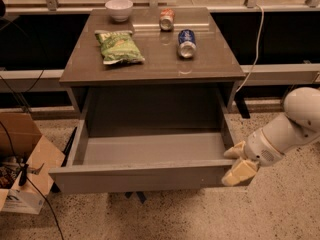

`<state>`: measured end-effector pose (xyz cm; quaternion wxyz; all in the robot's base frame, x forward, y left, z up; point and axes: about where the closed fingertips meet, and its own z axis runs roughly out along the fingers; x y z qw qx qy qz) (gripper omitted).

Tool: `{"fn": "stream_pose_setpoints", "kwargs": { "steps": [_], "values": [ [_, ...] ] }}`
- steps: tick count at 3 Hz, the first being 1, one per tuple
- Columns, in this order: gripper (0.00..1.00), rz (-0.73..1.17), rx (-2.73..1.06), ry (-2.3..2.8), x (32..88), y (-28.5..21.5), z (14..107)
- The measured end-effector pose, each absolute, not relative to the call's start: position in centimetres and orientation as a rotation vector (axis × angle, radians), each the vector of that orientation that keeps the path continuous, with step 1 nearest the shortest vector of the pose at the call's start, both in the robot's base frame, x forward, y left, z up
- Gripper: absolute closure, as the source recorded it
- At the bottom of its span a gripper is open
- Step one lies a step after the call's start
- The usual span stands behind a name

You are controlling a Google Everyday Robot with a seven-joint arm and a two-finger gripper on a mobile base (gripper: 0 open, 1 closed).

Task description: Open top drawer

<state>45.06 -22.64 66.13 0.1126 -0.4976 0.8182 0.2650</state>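
The top drawer (pixel 140 180) stands pulled far out of the grey-brown cabinet (pixel 150 64). Its deep grey box shows nothing inside, and its plain flat front panel faces the camera. My gripper (pixel 237 162), on a white arm coming in from the right, is at the right end of the drawer's front panel. Its cream fingers (pixel 234 151) are spread apart, one behind the panel's corner and one in front of it. I cannot tell whether they touch the panel. The lower drawers are hidden behind the open one.
On the cabinet top lie a green chip bag (pixel 118 46), a white bowl (pixel 119 9), a blue can (pixel 186 43) on its side and a red can (pixel 166 19). A cardboard box (pixel 25 169) with cables stands on the floor at left. A white cable (pixel 257 39) hangs at right.
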Motion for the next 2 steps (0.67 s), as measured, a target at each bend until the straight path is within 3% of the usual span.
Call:
{"fn": "stream_pose_setpoints", "kwargs": {
  "steps": [1,2],
  "values": [
    [0.0,0.789,-1.442,2.414,44.41,-21.55,66.43],
    [0.0,0.789,-1.442,2.414,44.43,-21.36,66.43]
  ]
}}
